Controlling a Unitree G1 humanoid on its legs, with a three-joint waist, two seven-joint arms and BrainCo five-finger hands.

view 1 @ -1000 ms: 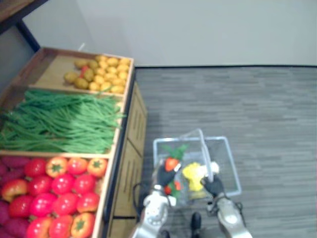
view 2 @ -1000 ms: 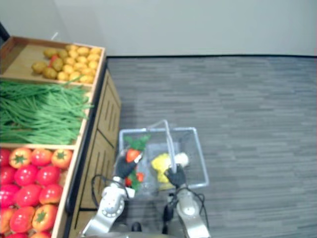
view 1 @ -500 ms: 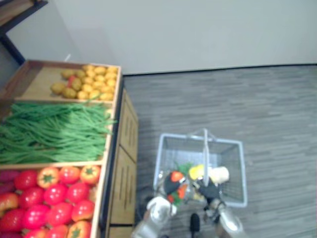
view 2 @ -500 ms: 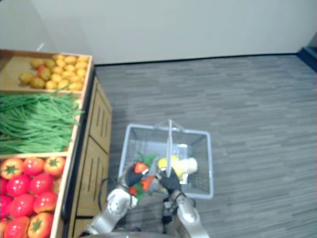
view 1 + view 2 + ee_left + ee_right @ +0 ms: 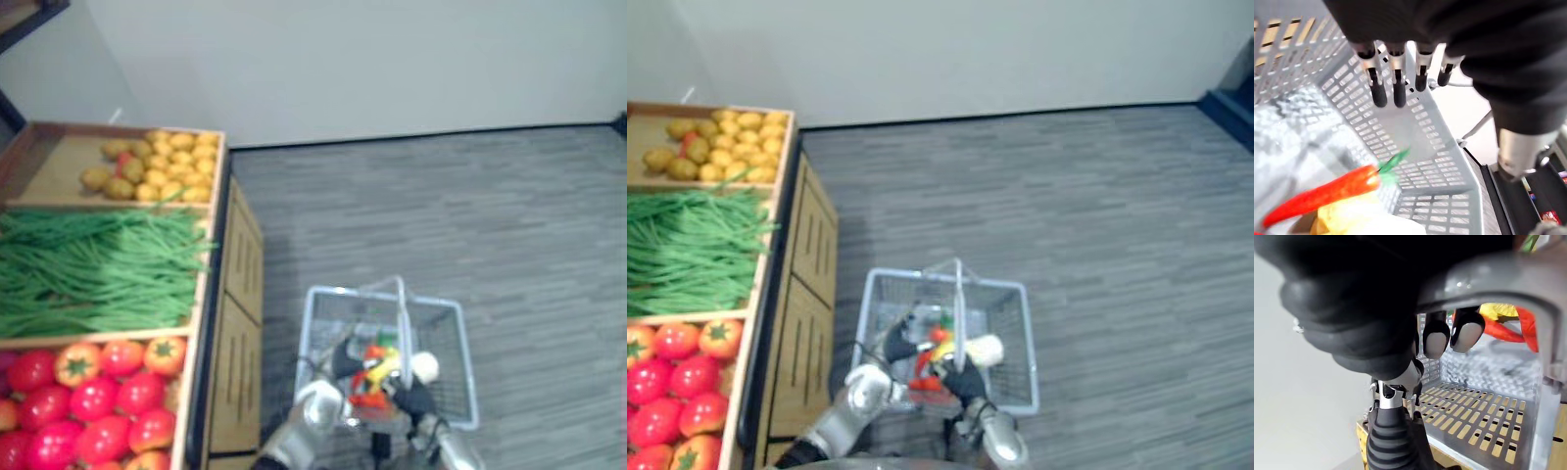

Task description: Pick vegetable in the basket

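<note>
A grey wire basket (image 5: 333, 292) hangs over the floor beside the produce stand. My right hand (image 5: 1442, 338) is shut on its grey handle (image 5: 1488, 284), low at the basket's near side (image 5: 415, 399). My left hand (image 5: 1378, 93) is open over the basket's left part (image 5: 341, 360), its fingers straight and empty. Just below them a long red vegetable with a green stem (image 5: 1327, 192) lies loose in the basket, on a yellow one. Red and yellow vegetables (image 5: 372, 375) and a white item (image 5: 424, 365) sit in the basket.
To the left stands a wooden produce stand (image 5: 240, 294) with potatoes (image 5: 157, 166), green beans (image 5: 98, 264) and tomatoes (image 5: 88, 397). Grey carpet floor (image 5: 490, 215) spreads to the right, up to a white wall at the back.
My left hand has opened and let go of the red vegetable, which now lies in the basket. The camera has shifted. My right hand stays shut on the handle.
</note>
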